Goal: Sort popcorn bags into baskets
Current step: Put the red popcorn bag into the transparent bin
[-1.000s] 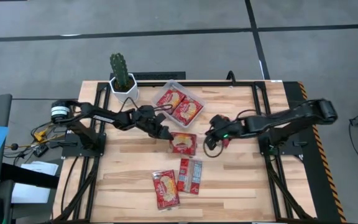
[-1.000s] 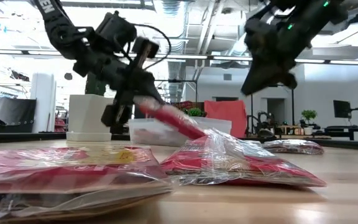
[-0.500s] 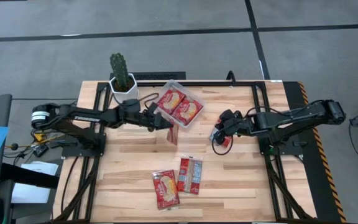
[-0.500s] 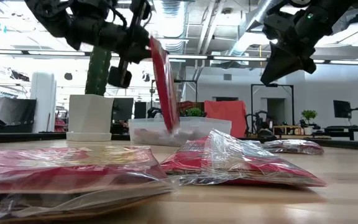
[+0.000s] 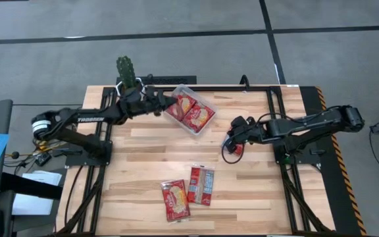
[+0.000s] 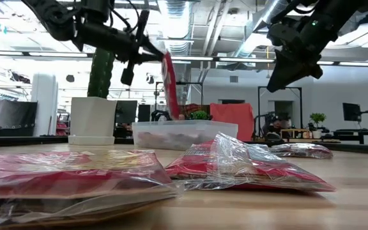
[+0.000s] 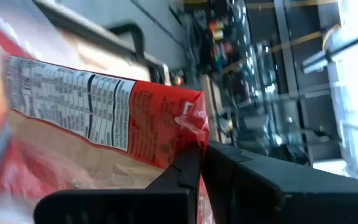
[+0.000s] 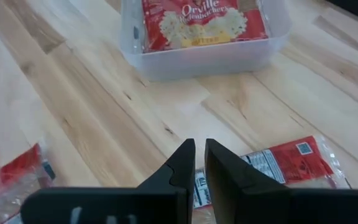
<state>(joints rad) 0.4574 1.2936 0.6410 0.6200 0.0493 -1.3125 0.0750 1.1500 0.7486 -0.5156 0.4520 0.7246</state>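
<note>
My left gripper [image 5: 161,104] is shut on a red popcorn bag [image 6: 170,86] that hangs on edge just above the clear tray [image 5: 184,88]. In the low view the tray [image 6: 190,135] stands behind the hanging bag. Two bags [image 5: 189,110] lie flat in the tray. My right gripper [image 5: 231,141] is shut and hovers over the table right of centre, touching nothing. A bag [image 8: 284,163] lies on the wood just beyond its fingertips. Two more bags [image 5: 175,199] [image 5: 201,185] lie flat near the table's near edge. My left gripper pinches the bag's upper end [image 7: 188,124] between its two fingers, reaching in roughly level from the table's left. The bag hangs straight down below the fingers, lifted clear of the table. Its lower end [image 6: 174,114] is just over the tray.
A white pot with a green cactus [image 5: 129,82] stands at the far edge, right behind my left arm. Black frame rails [image 5: 278,118] run along both sides of the wooden table. Bare wood shows between the tray and the two near bags.
My left gripper has lifted the bag off the middle of the table. It carried the bag up and toward the far edge, to the tray. The bag went from being held slanted above the wood to hanging on edge. My right gripper rose slightly and drew a little right.
</note>
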